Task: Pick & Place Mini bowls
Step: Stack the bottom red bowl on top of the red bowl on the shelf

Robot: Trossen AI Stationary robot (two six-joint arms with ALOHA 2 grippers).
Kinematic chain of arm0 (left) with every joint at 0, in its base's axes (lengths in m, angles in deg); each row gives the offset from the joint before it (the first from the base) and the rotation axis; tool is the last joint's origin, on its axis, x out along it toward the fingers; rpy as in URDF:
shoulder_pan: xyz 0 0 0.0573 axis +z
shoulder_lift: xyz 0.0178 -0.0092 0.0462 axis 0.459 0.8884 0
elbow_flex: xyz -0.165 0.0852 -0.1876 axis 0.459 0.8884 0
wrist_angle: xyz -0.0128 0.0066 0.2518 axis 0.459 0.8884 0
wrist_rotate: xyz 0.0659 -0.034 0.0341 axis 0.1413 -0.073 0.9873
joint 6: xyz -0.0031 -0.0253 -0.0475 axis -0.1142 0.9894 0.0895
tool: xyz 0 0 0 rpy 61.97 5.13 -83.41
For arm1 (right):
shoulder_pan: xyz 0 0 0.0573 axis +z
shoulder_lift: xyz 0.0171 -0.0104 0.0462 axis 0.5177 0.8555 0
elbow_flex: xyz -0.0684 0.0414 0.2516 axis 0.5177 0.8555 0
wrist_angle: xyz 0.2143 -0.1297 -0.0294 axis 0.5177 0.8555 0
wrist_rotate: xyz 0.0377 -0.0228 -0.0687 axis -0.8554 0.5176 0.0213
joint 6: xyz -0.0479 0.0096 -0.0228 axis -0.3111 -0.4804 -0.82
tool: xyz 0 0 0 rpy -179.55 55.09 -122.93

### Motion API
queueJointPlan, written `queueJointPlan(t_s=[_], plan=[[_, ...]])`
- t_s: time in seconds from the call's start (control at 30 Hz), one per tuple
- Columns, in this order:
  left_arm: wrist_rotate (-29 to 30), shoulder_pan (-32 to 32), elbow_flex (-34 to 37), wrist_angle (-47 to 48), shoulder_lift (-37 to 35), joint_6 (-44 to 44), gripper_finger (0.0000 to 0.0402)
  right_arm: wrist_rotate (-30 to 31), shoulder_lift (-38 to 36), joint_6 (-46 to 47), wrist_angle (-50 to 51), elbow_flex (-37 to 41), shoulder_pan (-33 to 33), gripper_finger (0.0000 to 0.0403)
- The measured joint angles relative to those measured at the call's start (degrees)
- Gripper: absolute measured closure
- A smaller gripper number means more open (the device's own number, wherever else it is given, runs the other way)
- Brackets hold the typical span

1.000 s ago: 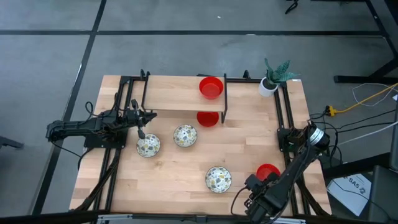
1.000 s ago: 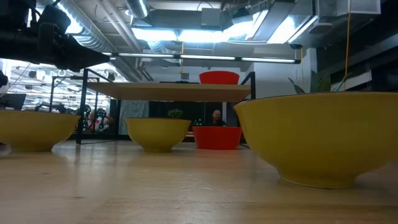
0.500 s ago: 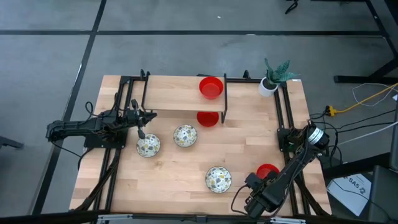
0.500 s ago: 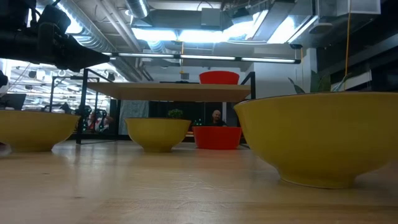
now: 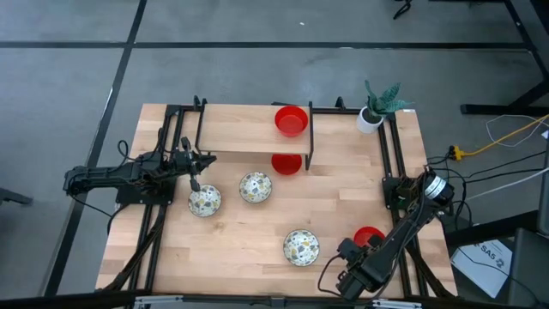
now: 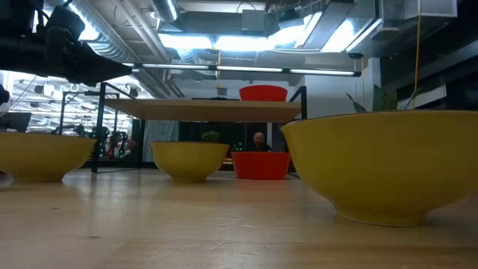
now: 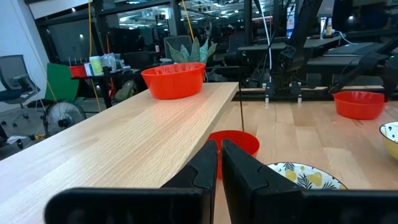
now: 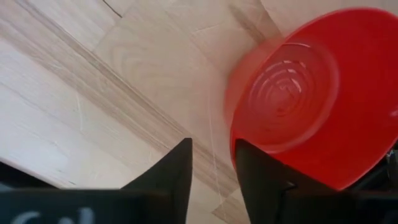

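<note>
Three white floral mini bowls stand on the table: left (image 5: 204, 201), middle (image 5: 256, 186) and near (image 5: 301, 246). In the low view they show yellow sides (image 6: 381, 175). One red bowl (image 5: 291, 120) stands on the wooden shelf, one (image 5: 286, 162) under it, and one (image 5: 370, 234) at the near right. My left gripper (image 5: 196, 182) hovers shut and empty at the shelf's near-left corner. My right gripper (image 8: 212, 167) is open above the near-right red bowl (image 8: 311, 106). One finger (image 8: 258, 171) stands over its rim, the other over bare table. My right gripper comes at the red bowl's rim (image 8: 231, 134) from above, pointing down. Whether a finger touches the rim, I cannot tell. The bowl rests on the table.
The black-framed wooden shelf (image 5: 249, 130) spans the far middle of the table. A white pot with a green plant (image 5: 371, 117) stands at the far right corner. Black arm frames run along both side edges. Bare wood lies at the near left (image 5: 223, 257).
My right arm has shifted a little toward the table's near-left beside the near-right red bowl. The bowls stand where they were.
</note>
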State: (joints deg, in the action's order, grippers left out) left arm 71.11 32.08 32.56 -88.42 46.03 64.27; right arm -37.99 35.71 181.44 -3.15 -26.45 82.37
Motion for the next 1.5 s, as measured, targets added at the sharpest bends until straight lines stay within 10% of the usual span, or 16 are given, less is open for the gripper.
queueJointPlan(t_s=[0.53,1.5], plan=[[0.0,0.0,0.0,0.0,0.0,0.0,0.0384,0.0,0.0,-0.5,0.2,0.0,-0.6,0.0343],[0.0,0.0,0.0,0.0,0.0,0.0,0.0385,-2.9,0.1,-2.3,-2.1,3.8,-0.9,0.0267]])
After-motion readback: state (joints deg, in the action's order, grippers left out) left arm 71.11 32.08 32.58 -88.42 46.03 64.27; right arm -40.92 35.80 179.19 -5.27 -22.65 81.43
